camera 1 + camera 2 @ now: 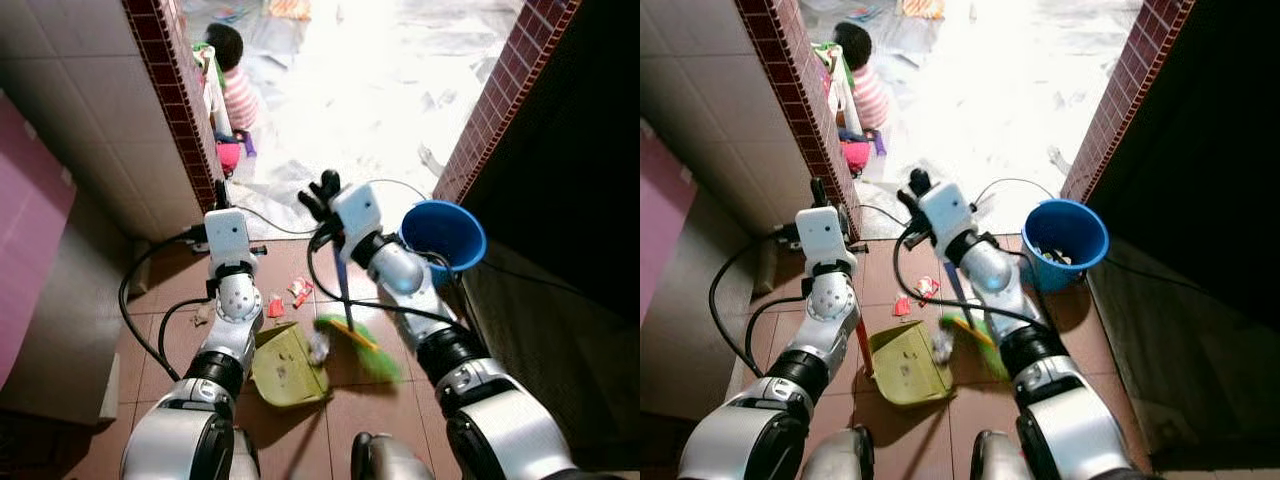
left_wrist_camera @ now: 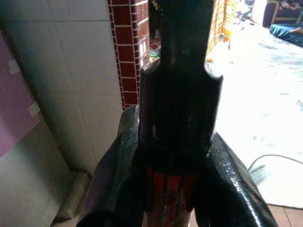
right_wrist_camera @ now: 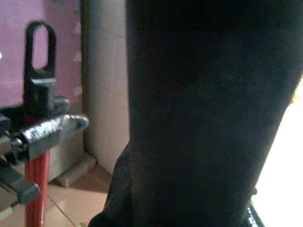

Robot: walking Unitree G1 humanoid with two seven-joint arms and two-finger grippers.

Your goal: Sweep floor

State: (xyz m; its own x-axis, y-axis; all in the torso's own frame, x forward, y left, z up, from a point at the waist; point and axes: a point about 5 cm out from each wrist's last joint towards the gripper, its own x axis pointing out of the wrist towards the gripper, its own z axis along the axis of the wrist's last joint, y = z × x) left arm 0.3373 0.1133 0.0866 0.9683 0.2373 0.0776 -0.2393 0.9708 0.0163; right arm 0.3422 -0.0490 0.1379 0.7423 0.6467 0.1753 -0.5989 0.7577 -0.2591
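Left gripper (image 2: 165,189): both black fingers closed around the red handle (image 2: 166,201) of the dustpan, black cap of the handle standing up between them. Right gripper (image 1: 322,195): clamped on the dark broom handle (image 1: 342,285); in the right wrist view the handle runs close across the lens, and the finger gap itself cannot be made out there.

Landmark: green dustpan (image 1: 285,365), mouth resting on the brown tile floor (image 1: 365,420).
- Broom head (image 1: 360,345), green bristles with a yellow band, just beside the dustpan's right edge, blurred.
- A pale crumpled scrap (image 1: 318,347) between broom head and dustpan rim.
- Red and white wrapper bits (image 1: 299,291) on the tiles just beyond the dustpan; a smaller red scrap (image 1: 275,306) near them.
- Blue bucket (image 1: 444,233) well beyond and to the right of the dustpan, against the brick wall (image 1: 500,95); some litter inside.
- Black cables (image 1: 135,310) loop over the floor to the dustpan's left.
- A person in a striped top (image 1: 235,90) sits far beyond, by the left brick pillar (image 1: 175,90), on the bright floor outside.
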